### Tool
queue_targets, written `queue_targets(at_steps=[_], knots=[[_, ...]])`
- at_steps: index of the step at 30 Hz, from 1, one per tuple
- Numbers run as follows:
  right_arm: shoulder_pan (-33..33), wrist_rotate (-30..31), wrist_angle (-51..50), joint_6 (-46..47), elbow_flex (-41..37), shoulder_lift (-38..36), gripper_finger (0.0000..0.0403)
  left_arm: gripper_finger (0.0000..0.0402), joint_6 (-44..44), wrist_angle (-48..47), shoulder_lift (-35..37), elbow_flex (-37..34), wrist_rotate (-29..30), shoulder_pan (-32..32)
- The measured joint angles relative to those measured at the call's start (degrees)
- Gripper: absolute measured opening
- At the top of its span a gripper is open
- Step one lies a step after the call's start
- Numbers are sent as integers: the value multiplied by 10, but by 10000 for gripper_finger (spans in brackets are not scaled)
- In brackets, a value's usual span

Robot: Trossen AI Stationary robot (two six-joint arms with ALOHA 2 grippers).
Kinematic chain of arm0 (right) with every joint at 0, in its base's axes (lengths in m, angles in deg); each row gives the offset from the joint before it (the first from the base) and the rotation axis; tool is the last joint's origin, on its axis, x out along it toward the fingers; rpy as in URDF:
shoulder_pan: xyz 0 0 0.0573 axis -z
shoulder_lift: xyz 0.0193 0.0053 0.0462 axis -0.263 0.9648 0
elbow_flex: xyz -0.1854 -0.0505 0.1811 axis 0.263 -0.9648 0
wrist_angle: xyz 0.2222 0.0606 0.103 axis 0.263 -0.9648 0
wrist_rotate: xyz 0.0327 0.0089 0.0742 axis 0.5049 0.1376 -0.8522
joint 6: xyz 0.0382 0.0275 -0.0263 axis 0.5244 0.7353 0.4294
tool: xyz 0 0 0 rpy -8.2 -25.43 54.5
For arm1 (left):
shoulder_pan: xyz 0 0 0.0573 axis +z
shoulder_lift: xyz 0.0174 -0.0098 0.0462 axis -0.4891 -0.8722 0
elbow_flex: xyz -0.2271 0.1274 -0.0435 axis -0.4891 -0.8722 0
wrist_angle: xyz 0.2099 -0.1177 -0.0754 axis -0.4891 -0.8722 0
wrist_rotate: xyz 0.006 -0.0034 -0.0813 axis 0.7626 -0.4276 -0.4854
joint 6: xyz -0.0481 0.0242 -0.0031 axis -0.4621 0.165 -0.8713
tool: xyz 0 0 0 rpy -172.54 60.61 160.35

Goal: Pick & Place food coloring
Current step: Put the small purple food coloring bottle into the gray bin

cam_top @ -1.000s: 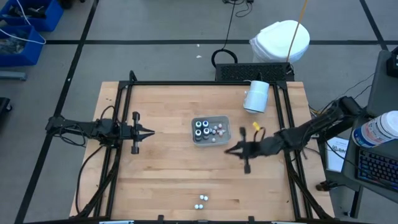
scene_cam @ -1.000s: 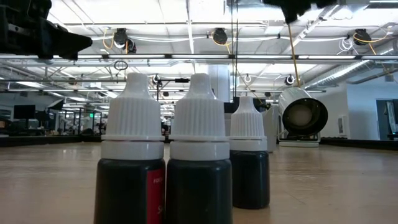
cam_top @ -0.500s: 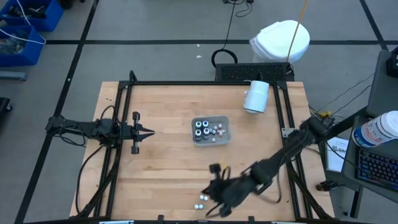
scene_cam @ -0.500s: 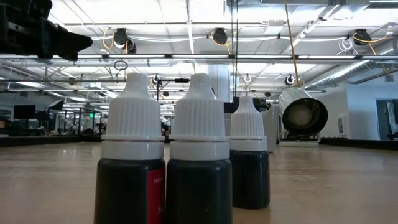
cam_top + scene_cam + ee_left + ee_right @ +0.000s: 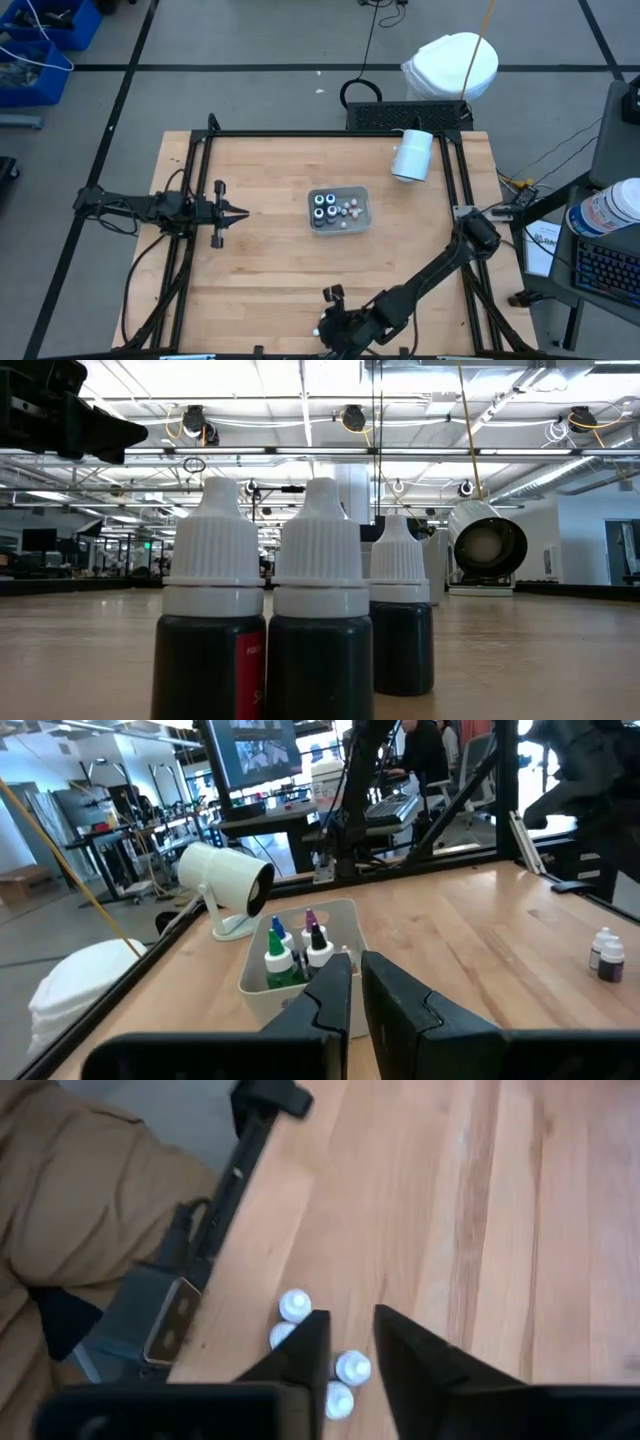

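1. At six o'clock on the surface [image 5: 260,250], the right hand [image 5: 328,325] now hangs over the loose food coloring bottles [image 5: 340,1370]; a second ago it was beside the grey tray [image 5: 340,210] at the centre, so it has swept from there down to the near edge.
2. Its fingers [image 5: 405,1345] stand slightly parted with nothing between them, and the bottles' white caps show just ahead of the tips in the right wrist view.
3. That gap has come about only within the last second, having been pressed shut before; I judge the hand is readying to pick up the next bottle.
4. Other food coloring bottles already sit in the tray, with green and blue tops showing.
5. The left hand [image 5: 232,212] waits at nine o'clock, well apart from the tray, its fingers [image 5: 330,995] close together with a thin slit and holding nothing; it has not moved.
6. A white cylinder [image 5: 411,155] lies at one o'clock, untouched.
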Motion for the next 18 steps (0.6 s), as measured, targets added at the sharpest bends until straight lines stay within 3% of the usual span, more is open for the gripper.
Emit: queue_targets(at_steps=[9, 18], knots=[[0, -1, -17, 74, -16, -2, 176, 37, 1, -5, 0, 0, 0, 0], [-2, -12, 39, 119, -90, 0, 187, 37, 1, -5, 0, 0, 0, 0]])
